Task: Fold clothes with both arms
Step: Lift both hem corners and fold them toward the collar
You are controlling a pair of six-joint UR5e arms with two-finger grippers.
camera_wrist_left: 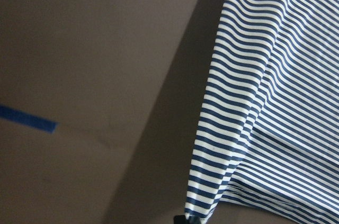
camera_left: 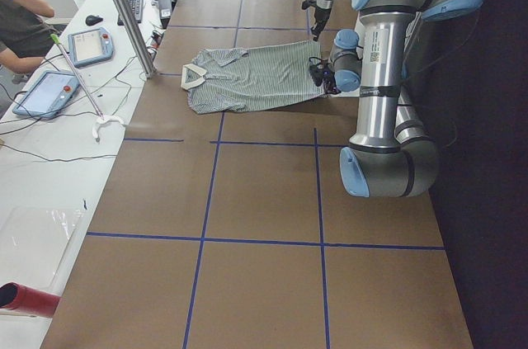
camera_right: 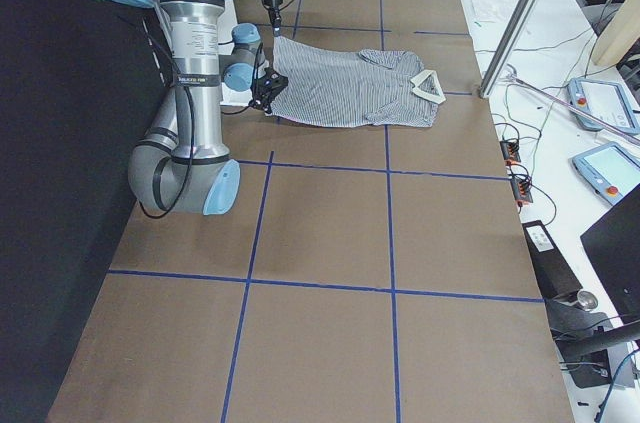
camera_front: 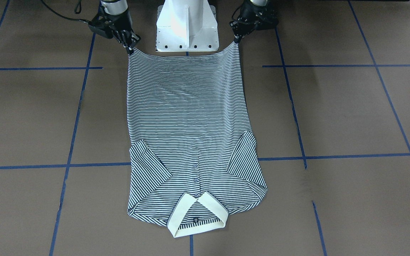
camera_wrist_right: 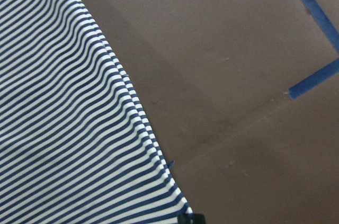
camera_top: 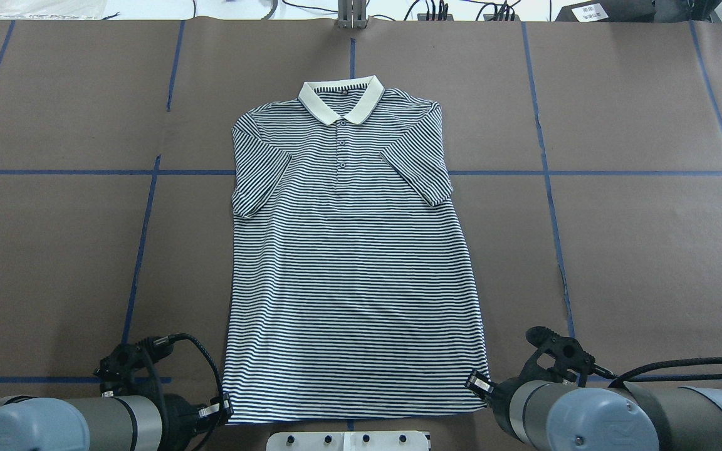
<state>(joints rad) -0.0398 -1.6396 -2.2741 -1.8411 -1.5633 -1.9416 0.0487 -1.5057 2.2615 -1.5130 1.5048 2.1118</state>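
Left gripper [camera_front: 236, 39] and right gripper [camera_front: 131, 49] each pinch a polo shirt [camera_front: 190, 117] hem corner, so the fold-over looks started and next needs an even carry toward the collar [camera_front: 196, 215] far ahead.

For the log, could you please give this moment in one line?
shirt face-up | left hand grips hem corner | right hand likewise

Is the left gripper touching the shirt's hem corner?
Touching. The front-facing view shows the left gripper pinching the polo shirt at its hem corner; the left wrist view shows that corner ending at its tip.
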